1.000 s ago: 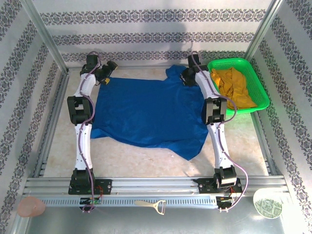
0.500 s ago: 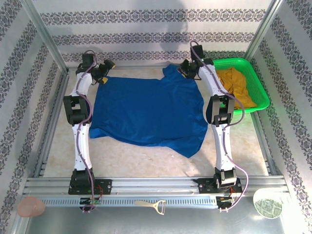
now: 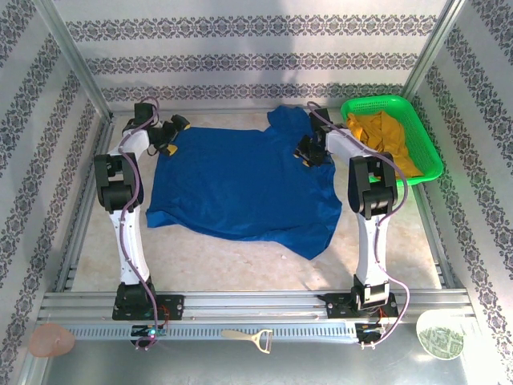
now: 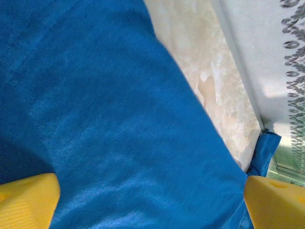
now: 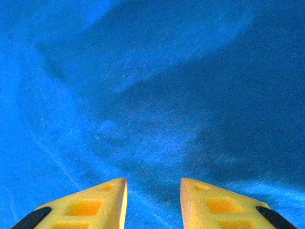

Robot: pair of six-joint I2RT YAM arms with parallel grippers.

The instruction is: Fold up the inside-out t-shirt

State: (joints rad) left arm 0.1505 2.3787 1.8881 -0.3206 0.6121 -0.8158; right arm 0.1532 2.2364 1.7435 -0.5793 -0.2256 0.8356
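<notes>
right gripper (image 5: 153,200): jaws slightly apart, narrow gap, nothing pinched, just blue t-shirt (image 5: 152,95) under tips. Touching fabric or hovering? Hard to say tbh. It sits over shirt's right side, below collar end.

left gripper (image 4: 151,202): jaws spread wide, empty, over far-left edge of shirt, bare table (image 4: 205,86) alongside.

Shirt lies spread mid-table, near-right corner trailing toward front. green basket (image 3: 381,102) with yellow garment (image 3: 381,136) far right, near shirt.

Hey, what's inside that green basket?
A crumpled mustard-yellow garment fills most of the green basket. Whatever lies beneath the cloth, including the basket floor there, is covered.
</notes>
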